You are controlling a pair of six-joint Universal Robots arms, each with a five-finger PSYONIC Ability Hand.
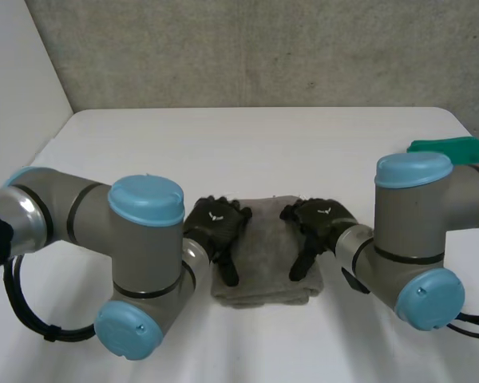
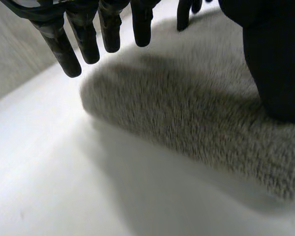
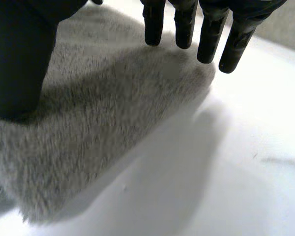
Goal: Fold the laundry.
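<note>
Wide white table first, then left arm and right arm reaching in from either side. Between them, near the front edge, grey towel, already folded down into a thick, compact rectangle with layers showing along the near edge.

Looks well along: perhaps one more fold at most, or just a press and a tidy.

Left hand at the towel's left edge, fingers straight and spread, hanging just past the edge, thumb seemingly down on the cloth — gripping nothing. Much the same for the right hand at the right edge: fingers straight, thumb apparently resting on the towel, nothing pinched.

Off at the far right, well apart, a green cloth lying behind the right arm — seemingly already folded.
</note>
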